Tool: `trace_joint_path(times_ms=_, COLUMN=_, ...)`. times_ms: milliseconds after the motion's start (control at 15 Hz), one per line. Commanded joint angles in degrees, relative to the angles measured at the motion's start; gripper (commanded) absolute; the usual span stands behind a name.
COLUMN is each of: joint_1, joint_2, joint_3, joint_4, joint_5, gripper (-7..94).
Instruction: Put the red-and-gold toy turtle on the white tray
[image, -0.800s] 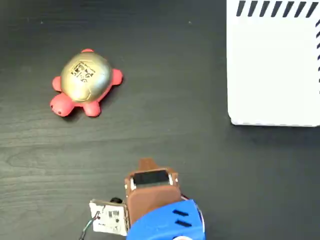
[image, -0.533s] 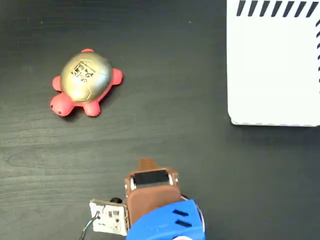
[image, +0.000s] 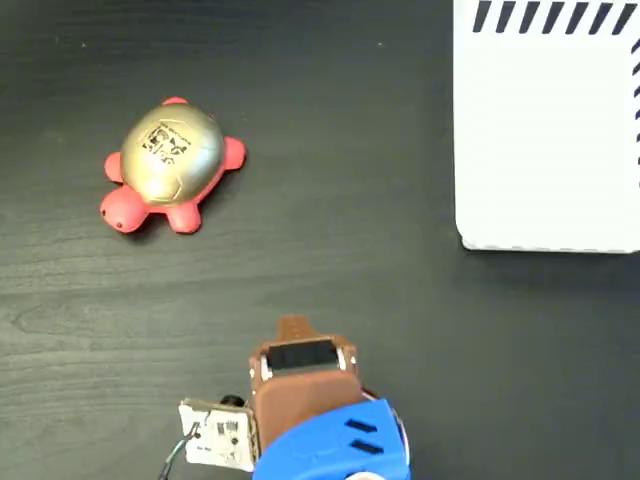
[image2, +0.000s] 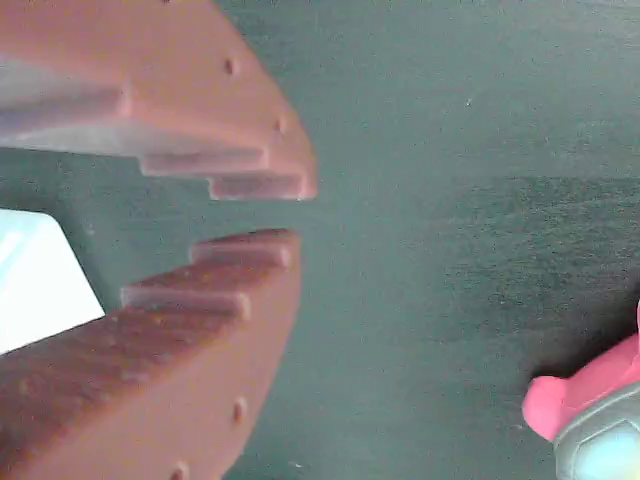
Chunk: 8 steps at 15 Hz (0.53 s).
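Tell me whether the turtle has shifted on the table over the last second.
No. In the fixed view the red-and-gold toy turtle sits at the same spot, just as far left of the white tray as before.

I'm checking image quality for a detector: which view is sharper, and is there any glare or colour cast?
Fixed view: sharp, soft sheen on the turtle shell, white tray bright. Wrist view: the tool is blurred, the table tinted greenish.
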Motion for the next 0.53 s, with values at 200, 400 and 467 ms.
trace_joint_path(times_ms=200, joint_1=-1.14, joint_2=0.0, joint_3=-0.18, joint_4=0.97, joint_5=0.97, gripper=0)
trace_joint_path(times_ms=400, joint_1=-1.41, joint_2=-0.88, joint_3=-0.35, joint_4=0.35, joint_5=0.62, gripper=0)
trace_joint_path(times_ms=467, joint_1=-1.58, joint_2=-4.13, joint_3=-0.88, joint_4=-1.67, joint_5=0.0, gripper=0)
